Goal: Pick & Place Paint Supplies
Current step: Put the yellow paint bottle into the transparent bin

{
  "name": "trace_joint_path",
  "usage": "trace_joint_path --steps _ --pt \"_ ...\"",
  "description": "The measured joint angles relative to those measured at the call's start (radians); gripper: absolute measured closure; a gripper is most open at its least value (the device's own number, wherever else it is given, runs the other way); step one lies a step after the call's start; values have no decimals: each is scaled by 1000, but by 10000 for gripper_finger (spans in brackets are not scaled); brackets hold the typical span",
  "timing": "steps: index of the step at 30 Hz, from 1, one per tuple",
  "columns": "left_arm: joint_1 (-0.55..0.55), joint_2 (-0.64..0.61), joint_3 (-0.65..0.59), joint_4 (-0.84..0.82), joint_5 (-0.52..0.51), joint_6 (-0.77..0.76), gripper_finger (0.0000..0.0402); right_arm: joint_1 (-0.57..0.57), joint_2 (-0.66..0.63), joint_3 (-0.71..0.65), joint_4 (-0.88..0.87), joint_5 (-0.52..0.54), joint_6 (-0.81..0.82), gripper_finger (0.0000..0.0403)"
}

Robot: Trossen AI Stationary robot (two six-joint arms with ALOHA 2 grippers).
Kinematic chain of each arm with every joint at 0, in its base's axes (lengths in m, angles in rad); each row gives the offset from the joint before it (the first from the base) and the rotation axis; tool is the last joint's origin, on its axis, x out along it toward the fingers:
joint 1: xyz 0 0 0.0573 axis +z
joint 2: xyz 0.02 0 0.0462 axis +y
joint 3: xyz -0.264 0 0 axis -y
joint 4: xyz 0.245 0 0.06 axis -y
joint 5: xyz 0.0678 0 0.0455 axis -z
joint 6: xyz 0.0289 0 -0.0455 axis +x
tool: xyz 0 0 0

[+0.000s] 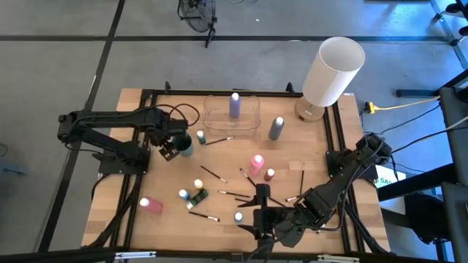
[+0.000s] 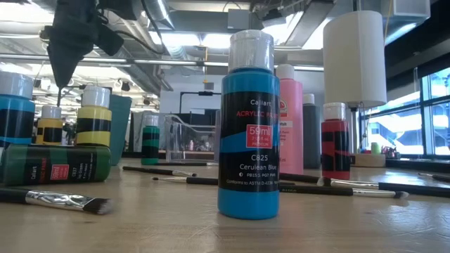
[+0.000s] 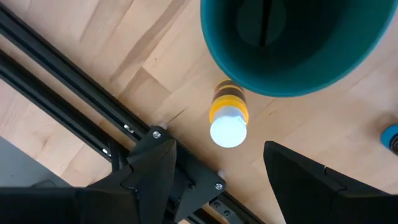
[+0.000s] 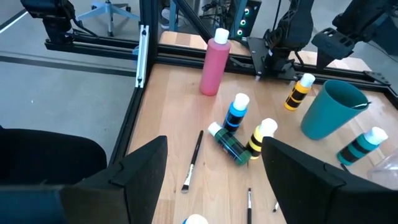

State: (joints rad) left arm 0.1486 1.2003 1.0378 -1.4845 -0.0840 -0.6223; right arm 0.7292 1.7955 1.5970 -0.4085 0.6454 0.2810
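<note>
Beyond my table (image 1: 322, 168) lies a grey concrete floor (image 1: 58, 66) crossed by dark lines. Far ahead of my hands, ceiling lights (image 2: 176, 39) glow among pipes, and windows (image 2: 432, 112) brighten one side. An office chair (image 4: 109, 12) stands off the table's edge.

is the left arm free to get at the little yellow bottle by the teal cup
Probably yes. The left claw hangs open right above the yellow bottle, with nothing between them. The teal cup stands close beside it, so one finger may brush the cup.
</note>
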Motion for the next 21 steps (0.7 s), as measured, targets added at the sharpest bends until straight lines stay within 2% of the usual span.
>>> trace_joint_path --steps 14,18,21 --pt "-1 0 -3 21 12 -45 162 8 4 0 0 -4 3 139" --pt "-1 -2 -73 37 50 -41 162 13 4 0 0 -4 3 139" --pt "9 -4 -120 37 73 28 162 14 4 0 0 -4 3 139"
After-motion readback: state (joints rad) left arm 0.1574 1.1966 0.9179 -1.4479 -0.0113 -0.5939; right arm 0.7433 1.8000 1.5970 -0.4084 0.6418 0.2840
